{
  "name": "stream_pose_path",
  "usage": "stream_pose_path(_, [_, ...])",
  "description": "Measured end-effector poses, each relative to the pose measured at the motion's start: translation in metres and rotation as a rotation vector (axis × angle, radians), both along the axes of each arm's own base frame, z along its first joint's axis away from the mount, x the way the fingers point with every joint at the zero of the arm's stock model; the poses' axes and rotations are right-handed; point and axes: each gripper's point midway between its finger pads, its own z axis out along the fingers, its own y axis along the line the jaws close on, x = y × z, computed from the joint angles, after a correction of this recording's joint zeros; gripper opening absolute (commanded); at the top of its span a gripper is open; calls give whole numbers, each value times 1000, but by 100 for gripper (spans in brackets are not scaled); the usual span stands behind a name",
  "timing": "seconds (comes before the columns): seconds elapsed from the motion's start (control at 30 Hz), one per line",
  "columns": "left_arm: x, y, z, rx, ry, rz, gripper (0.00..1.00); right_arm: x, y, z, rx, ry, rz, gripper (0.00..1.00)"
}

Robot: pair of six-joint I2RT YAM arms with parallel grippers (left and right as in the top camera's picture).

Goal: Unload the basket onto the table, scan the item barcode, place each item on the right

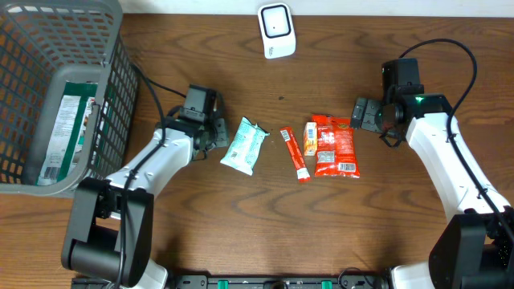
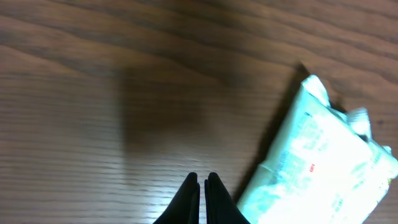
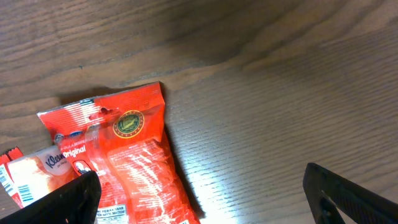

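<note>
step: likely pick bag [image 1: 336,146] | right gripper [image 1: 359,115] released: straddle bag's right edge, then close | left gripper [image 2: 202,179] clenched, empty

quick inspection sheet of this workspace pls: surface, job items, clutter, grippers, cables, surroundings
surface: wooden table, no spills seen
job's things: white scanner at the far edge; mint packet, orange stick pack, small orange pack and red bag lie in a row mid-table
clutter: nothing seen
grippers: left gripper jaws shut, holding nothing, beside the mint packet; right gripper jaws open, beside the red bag
cables: black cable trails past the grey basket; cable loop above the right gripper
surroundings: grey basket at the left, green-and-white package inside
</note>
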Motion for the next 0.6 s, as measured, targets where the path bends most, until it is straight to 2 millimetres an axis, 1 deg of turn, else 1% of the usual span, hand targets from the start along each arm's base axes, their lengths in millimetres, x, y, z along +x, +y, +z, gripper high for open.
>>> stream_pose_path(0.13, [-2,-8,-3,6,-11,-21,7,0,0,0,0,0,0,99])
stream_pose_path(0.23, [-5,-5,-6,33,-9,-18,7,0,0,0,0,0,0,99])
stream_pose_path(0.47, [-5,-1,-9,56,-9,-8,8,0,0,0,0,0,0,99])
stream_pose_path(0.53, [-6,0,-14,62,5,-7,7,0,0,0,0,0,0,99])
stream_pose_path(0.6, [-9,1,-24,71,31,-6,7,0,0,0,0,0,0,99])
